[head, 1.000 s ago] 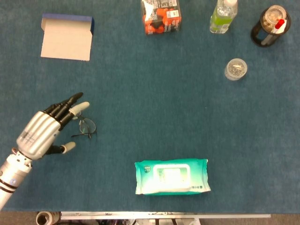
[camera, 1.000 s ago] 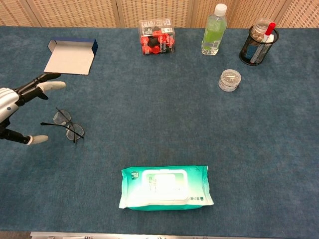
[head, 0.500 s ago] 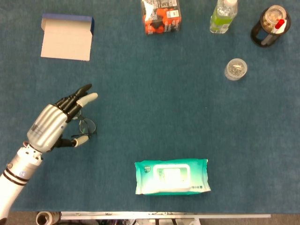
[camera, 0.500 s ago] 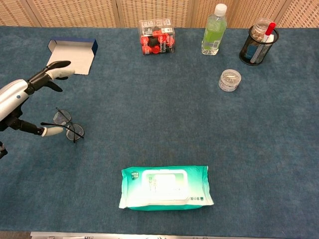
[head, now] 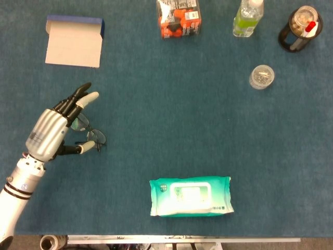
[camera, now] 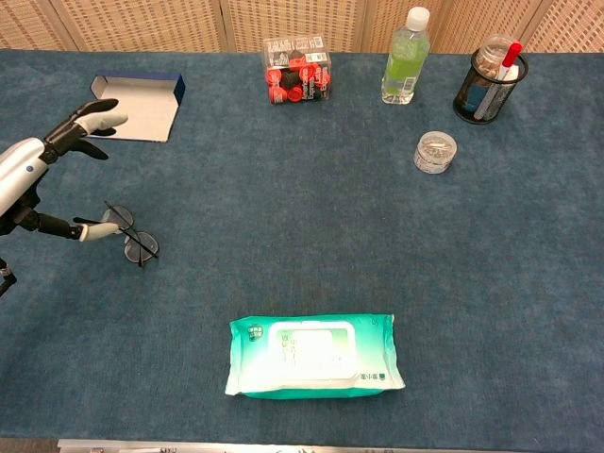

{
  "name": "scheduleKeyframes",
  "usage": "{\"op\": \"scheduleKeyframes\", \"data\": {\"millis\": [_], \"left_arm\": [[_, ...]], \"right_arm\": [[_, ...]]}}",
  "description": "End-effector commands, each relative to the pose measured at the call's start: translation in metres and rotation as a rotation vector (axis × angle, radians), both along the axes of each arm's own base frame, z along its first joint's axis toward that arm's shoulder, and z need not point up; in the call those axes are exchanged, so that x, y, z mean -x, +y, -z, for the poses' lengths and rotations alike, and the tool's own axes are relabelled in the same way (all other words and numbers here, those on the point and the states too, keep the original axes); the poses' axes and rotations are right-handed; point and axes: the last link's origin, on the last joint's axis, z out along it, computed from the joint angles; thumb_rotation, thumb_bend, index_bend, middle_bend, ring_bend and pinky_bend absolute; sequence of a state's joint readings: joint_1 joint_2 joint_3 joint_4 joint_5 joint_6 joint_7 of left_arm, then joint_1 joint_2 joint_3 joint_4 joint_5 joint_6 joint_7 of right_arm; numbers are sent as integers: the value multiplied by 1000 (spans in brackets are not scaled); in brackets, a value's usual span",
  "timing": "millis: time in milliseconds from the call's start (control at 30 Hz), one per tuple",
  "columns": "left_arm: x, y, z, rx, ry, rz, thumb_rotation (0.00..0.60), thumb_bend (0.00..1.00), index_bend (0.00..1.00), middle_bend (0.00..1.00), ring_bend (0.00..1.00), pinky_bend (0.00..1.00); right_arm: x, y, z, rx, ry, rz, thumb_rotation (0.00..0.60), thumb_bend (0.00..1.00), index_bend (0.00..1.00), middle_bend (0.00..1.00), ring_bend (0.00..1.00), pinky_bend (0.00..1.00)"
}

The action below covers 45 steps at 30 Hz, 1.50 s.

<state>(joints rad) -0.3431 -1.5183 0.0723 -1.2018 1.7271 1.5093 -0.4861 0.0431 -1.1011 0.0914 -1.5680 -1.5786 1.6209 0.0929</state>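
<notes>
Our left hand (head: 49,136) hovers over the blue table (head: 171,130), fingers (head: 83,99) spread wide and holding nothing. Its thumb tip sits right at the near lens of a pair of glasses (head: 89,132), which lie folded open on the cloth just beside and partly under our fingers. We cannot tell from either view whether the thumb actually touches the frame.

To grasp well, we judge we should lower the hand squarely over the glasses, bring thumb and fingers in on the thin frame rather than the lenses, and close gently.

Farther out lie a pack of wet wipes (head: 190,196) nearer the table's front edge and an open box (head: 73,47) beyond. Our right hand is out of sight.
</notes>
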Motion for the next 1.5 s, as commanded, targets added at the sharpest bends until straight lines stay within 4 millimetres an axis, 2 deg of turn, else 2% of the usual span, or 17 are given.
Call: {"op": "scheduleKeyframes", "data": {"millis": [33, 800, 1500], "left_arm": [[1, 2, 1, -10, -2, -17, 600, 23, 86, 0, 141, 253], [7, 20, 14, -59, 52, -122, 600, 23, 86, 0, 141, 245], [-3, 22, 18, -21, 39, -114, 600, 23, 86, 0, 134, 237]], "right_arm": [[0, 0, 0, -1, 0, 0, 600, 411, 586, 398, 365, 445], [0, 0, 0, 1, -1, -2, 600, 411, 586, 398, 365, 445], [-1, 1, -2, 4, -5, -5, 600, 411, 586, 398, 365, 445]]}}
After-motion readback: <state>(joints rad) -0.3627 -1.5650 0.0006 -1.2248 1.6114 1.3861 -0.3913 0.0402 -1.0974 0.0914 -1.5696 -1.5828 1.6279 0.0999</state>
